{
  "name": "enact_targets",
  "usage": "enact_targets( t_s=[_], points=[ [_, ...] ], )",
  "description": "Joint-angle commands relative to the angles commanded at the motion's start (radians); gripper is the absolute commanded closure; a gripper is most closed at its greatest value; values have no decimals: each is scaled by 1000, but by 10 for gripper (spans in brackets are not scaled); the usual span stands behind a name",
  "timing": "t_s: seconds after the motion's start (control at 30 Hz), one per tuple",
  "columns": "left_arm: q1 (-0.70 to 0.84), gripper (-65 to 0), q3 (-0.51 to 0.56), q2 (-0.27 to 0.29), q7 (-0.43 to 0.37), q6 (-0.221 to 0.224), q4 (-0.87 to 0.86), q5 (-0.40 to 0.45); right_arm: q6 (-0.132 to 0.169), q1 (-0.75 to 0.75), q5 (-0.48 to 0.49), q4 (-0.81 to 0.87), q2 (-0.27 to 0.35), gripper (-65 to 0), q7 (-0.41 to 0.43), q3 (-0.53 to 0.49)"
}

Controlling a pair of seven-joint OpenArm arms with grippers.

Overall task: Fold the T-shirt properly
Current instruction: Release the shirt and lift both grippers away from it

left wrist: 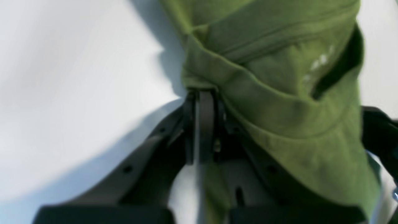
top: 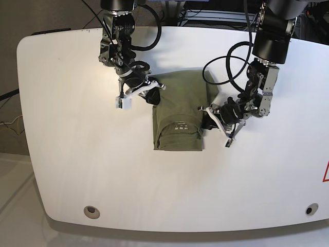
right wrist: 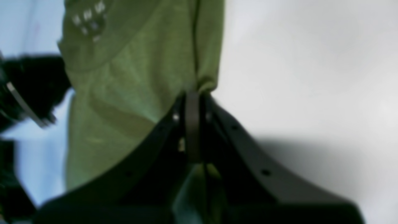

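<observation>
Folded T-shirt lying mid-table, collar toward the near edge. Left gripper and right gripper, jaws closed, each pinch a fold of cloth at opposite side edges.

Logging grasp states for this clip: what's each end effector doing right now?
Left end effector: closed, pinching the T-shirt.
Right end effector: closed, pinching the T-shirt's opposite edge.

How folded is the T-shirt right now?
Partly folded: the T-shirt lies as a narrow rectangle, sleeves tucked in, collar end near the camera. Both grippers, left and right, pinch its edges.
</observation>
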Motion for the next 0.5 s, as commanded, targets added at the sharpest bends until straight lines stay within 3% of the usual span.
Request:
enact_targets(
  t_s=[0.5],
  points=[
    [5,-9,-3,-25,5,0,72,-2,2,12,6,15,0,0,0,-3]
  ],
)
